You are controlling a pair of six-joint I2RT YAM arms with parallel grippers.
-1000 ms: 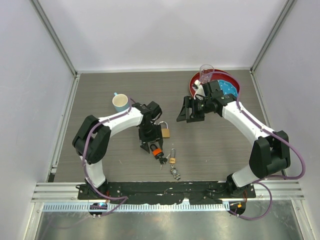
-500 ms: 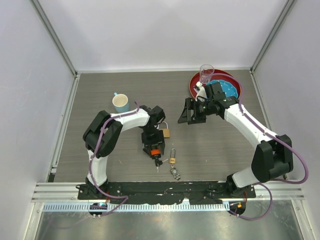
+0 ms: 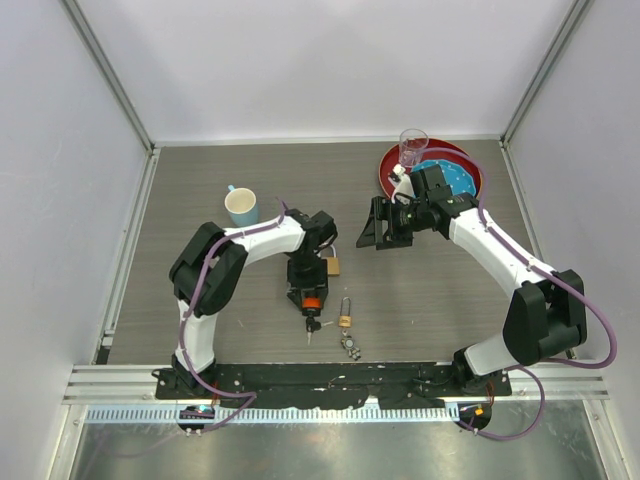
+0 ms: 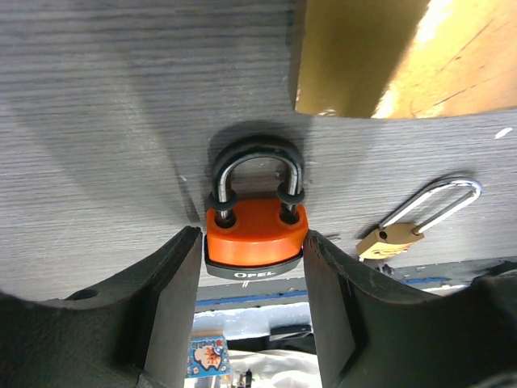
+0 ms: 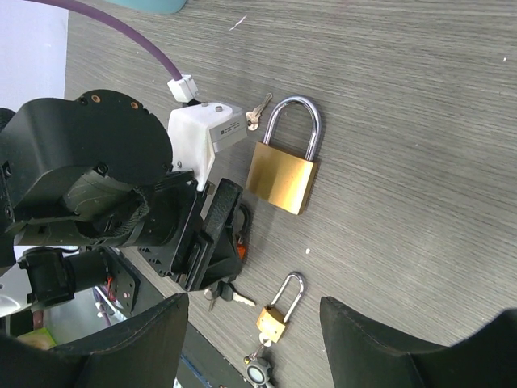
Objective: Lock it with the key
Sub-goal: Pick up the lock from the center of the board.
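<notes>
Grey bench (image 3: 165, 297) carries all. Right gripper (image 5: 254, 303) hangs above bench, jaws wide apart, nothing between. Left gripper (image 4: 253, 234) low on bench, fingers flanking orange padlock (image 4: 256, 230), right at its sides; clamped or not, cannot tell. Big brass padlock (image 5: 281, 175) flat just beside. Small brass padlock (image 5: 273, 319) near. Key (image 5: 229, 296), black head, in bottom end of orange padlock, toward arm bases.

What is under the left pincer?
A small orange lock lies on the table between the left pincer's fingers. Its underside and keyhole are hidden.
</notes>
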